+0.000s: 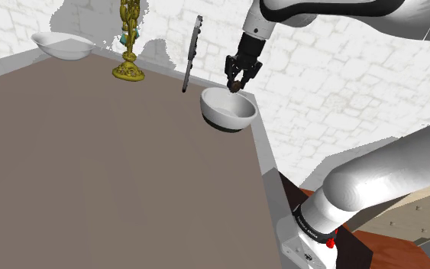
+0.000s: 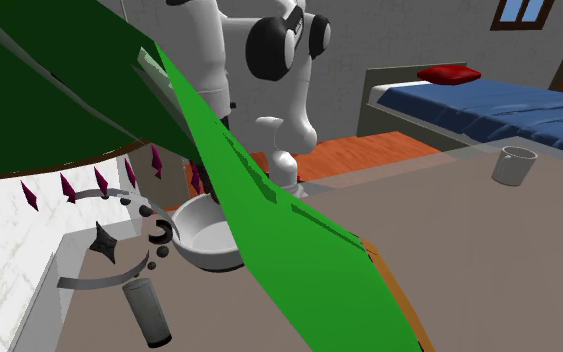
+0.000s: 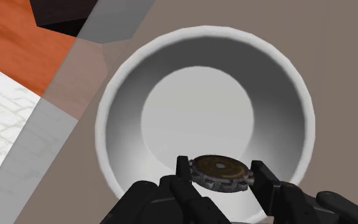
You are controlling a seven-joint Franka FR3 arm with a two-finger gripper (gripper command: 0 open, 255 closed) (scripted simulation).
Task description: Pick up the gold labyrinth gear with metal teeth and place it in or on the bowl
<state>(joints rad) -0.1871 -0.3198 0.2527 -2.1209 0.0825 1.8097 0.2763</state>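
My black gripper (image 3: 220, 184) is shut on a small gear (image 3: 219, 172) with a brownish-gold face and dark grey teeth, held flat between the fingertips. It hangs just above the inside of a white bowl (image 3: 125, 121), over the wall nearest the gripper. In the shoulder view the gripper (image 1: 236, 86) points down over the bowl (image 1: 228, 113), which stands at the table's far right corner. The second exterior view shows the same bowl (image 2: 207, 240) partly behind a large green shape.
A second white bowl (image 1: 63, 46) sits at the far left corner, a gold candlestick (image 1: 128, 42) beside it, and a dark toothed blade (image 1: 192, 55) stands upright near the target bowl. The table edge (image 1: 265, 153) runs close by. A big green sheet (image 2: 269, 230), a grey cylinder (image 2: 147, 310) and a cup (image 2: 514, 165) are also there.
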